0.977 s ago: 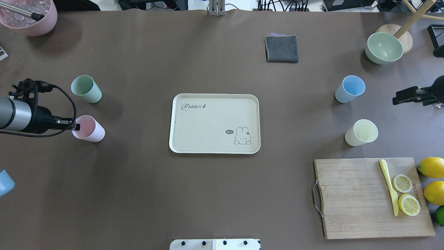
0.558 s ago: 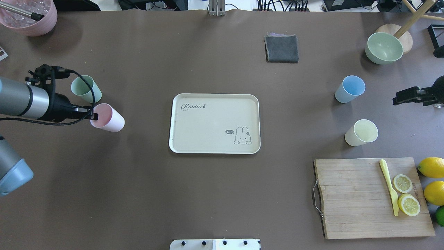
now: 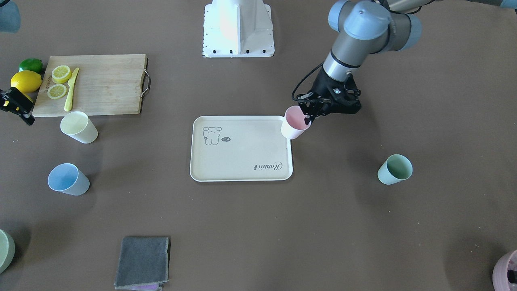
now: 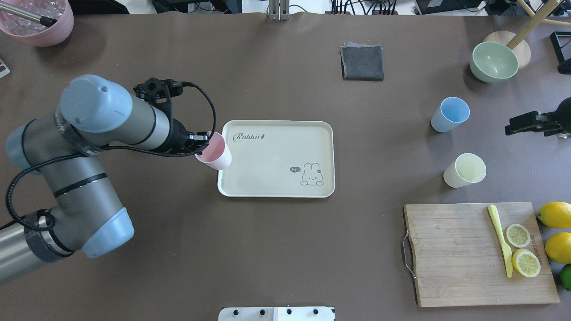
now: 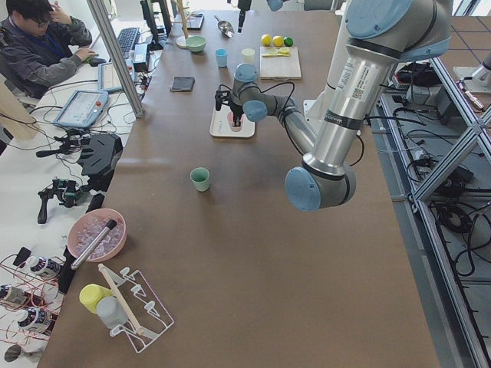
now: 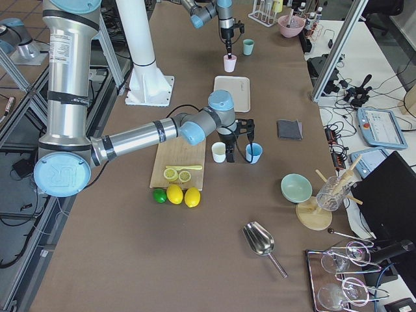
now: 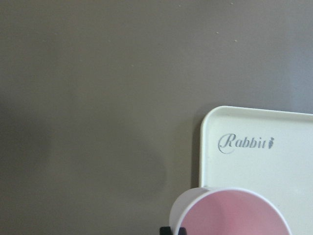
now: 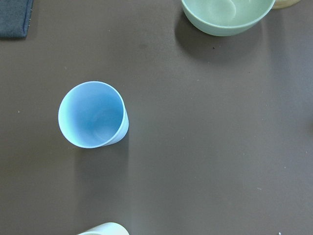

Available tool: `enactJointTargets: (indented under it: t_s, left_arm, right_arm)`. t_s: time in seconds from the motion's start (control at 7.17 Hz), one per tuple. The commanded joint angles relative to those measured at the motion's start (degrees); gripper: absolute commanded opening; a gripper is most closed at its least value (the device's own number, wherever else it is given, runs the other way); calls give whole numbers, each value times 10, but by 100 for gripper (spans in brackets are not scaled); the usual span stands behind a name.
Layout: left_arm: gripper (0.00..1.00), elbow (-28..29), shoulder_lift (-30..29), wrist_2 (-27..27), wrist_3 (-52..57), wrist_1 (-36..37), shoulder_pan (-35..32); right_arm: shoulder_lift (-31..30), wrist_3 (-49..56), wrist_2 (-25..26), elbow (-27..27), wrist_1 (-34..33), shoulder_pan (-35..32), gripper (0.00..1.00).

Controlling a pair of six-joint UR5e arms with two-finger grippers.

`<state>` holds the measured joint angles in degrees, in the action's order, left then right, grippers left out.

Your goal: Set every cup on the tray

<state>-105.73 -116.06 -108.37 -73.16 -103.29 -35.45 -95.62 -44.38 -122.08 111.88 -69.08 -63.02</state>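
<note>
My left gripper (image 4: 203, 142) is shut on the rim of the pink cup (image 4: 214, 152) and holds it tilted over the left edge of the cream tray (image 4: 267, 171). The pink cup also shows in the front view (image 3: 295, 123) and the left wrist view (image 7: 230, 215). The green cup (image 3: 395, 169) stands on the table to the tray's left; in the overhead view my left arm hides it. The blue cup (image 4: 450, 114) and the yellow cup (image 4: 465, 170) stand right of the tray. My right gripper (image 4: 513, 125) is open and empty, just right of the blue cup (image 8: 93, 115).
A wooden cutting board (image 4: 455, 254) with lemon slices and a yellow knife lies front right, with lemons (image 4: 555, 215) beside it. A green bowl (image 4: 494, 61) stands at the back right. A grey cloth (image 4: 362, 62) lies at the back. A pink pot (image 4: 38, 22) stands back left.
My left arm has carried the pink cup to the right, from the table's left side to the tray's left edge. The right arm has not moved.
</note>
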Motion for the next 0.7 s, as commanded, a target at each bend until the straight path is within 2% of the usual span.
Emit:
enactJointTargets:
  t_s: [0.0, 0.42, 0.56]
  left_arm:
    - [0, 12, -23, 52, -15, 33, 48]
    - [0, 23, -27, 74, -33, 30, 78]
    - [17, 19, -27, 73, -32, 29, 78]
  right_arm:
    - [0, 0, 0, 0, 0, 1, 100]
    - [0, 0, 0, -2, 0, 0, 100]
    - [0, 0, 0, -2, 0, 0, 100]
